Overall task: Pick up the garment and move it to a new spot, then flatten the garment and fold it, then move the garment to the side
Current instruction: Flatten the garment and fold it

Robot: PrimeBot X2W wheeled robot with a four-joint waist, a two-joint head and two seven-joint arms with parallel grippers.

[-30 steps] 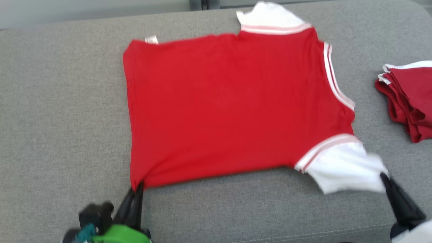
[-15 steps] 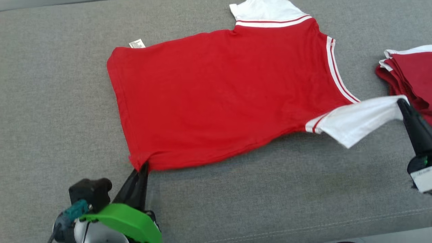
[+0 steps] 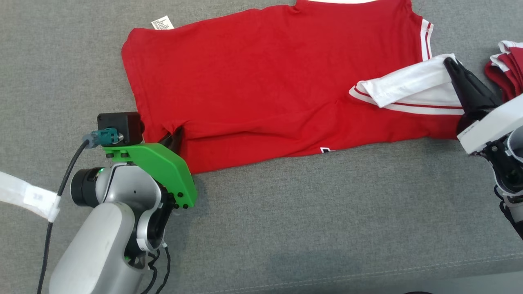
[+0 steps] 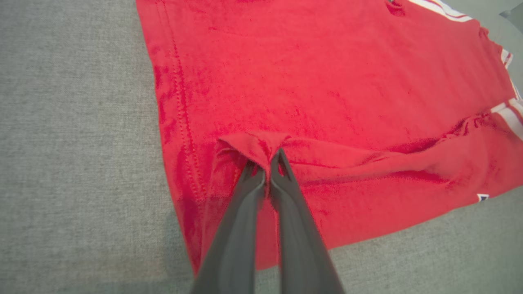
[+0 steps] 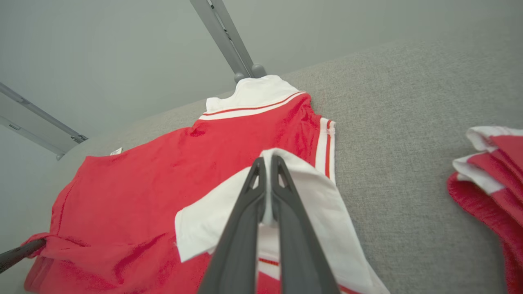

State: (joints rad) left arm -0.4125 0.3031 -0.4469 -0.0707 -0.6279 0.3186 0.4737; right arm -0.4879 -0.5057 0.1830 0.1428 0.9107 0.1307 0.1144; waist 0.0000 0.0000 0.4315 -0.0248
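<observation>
The garment (image 3: 261, 77) is a red T-shirt with white, red-striped sleeves, spread across the grey cushion. Its near long edge is doubled over onto the body. My left gripper (image 3: 178, 132) is shut on the near hem corner, and the pinched red cloth (image 4: 261, 149) shows between its fingers in the left wrist view. My right gripper (image 3: 450, 63) is shut on the white near sleeve (image 3: 402, 87), lifted over the shirt's right part. In the right wrist view the sleeve (image 5: 302, 192) drapes round the closed fingers. The far sleeve (image 5: 249, 96) lies flat.
A stack of folded red-and-white garments (image 3: 506, 69) lies at the right edge, close to my right gripper, also seen as a pile (image 5: 490, 175) in the right wrist view. The grey cushion (image 3: 286, 228) has free room in front. A white label (image 3: 162, 23) sticks out at the shirt's far left corner.
Both grippers have carried the near edge away from me, folding it over the shirt: the hem corner and the white sleeve now lie over the red body. The head camera has tilted down.
</observation>
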